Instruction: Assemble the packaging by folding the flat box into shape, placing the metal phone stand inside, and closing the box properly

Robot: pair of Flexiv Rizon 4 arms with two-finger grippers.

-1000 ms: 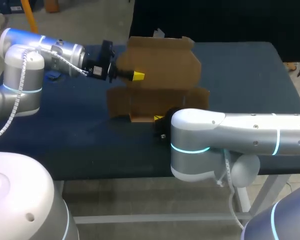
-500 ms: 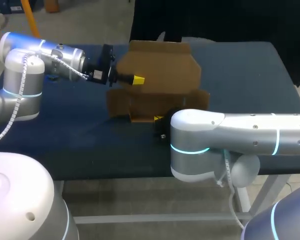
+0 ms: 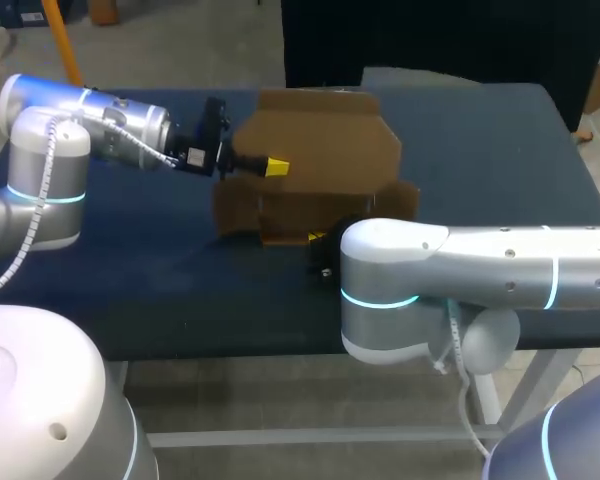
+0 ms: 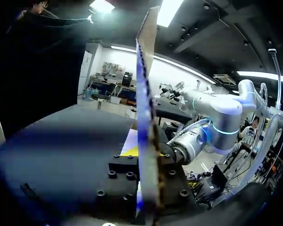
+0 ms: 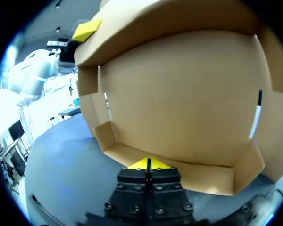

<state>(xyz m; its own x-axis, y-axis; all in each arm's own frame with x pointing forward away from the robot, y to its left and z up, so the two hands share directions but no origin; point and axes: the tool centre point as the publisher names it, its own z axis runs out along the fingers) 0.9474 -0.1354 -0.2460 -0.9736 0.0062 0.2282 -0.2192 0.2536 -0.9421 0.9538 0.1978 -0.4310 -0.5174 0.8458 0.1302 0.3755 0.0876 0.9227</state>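
Folding looks half done: your left claw [image 3: 275,165] pinches the box lid [image 3: 325,140], right claw [image 5: 147,164] pressed together; stand, closing pending.

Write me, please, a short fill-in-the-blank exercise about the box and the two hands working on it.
1. The cardboard box stands on a dark ____ table.
2. The left hand grips the box's raised flap, with one fingertip in front of it and the other ____ it.
3. The right hand, low at the box's front wall, has ____ fingertips.
Missing words: blue; behind; yellow.
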